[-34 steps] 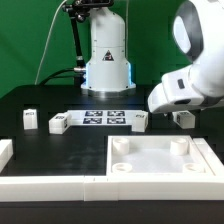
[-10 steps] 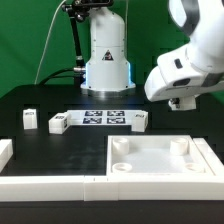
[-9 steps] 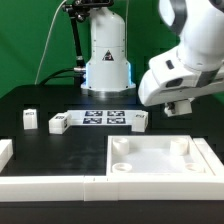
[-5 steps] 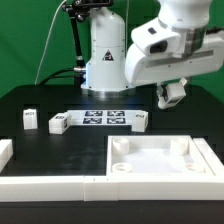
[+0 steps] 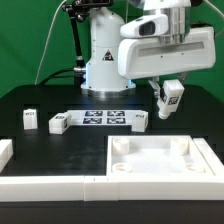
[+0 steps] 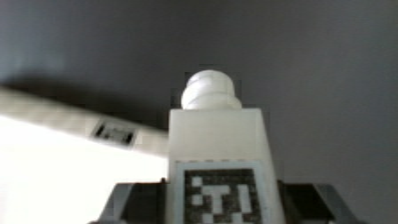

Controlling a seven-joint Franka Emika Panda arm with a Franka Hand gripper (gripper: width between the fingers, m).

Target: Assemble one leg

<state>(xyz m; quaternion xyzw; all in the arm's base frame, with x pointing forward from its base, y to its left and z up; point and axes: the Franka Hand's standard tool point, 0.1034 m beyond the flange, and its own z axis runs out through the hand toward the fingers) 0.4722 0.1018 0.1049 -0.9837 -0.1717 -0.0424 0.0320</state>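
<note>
My gripper [image 5: 168, 100] is shut on a leg [image 5: 172, 93], a small white post with a black-and-white tag, and holds it in the air above the table at the exterior view's right. In the wrist view the leg [image 6: 221, 150] fills the middle, its tag facing the camera and a rounded peg at its far end, with the dark fingers [image 6: 139, 203] pressed to both sides. The large white panel [image 5: 160, 158] with round corner sockets lies below, at the front right. Three more legs lie on the table: one [image 5: 29, 119] at the left, one [image 5: 58, 123], one [image 5: 139, 121].
The marker board [image 5: 104, 118] lies flat at the table's middle, between two of the loose legs. A white rail [image 5: 50, 187] runs along the front edge, with a white block [image 5: 5, 152] at the far left. The arm's base [image 5: 106, 55] stands behind.
The gripper has risen from the table at the right, lifting the leg, and has swung toward the exterior view's left. The leg now hangs in the air.
</note>
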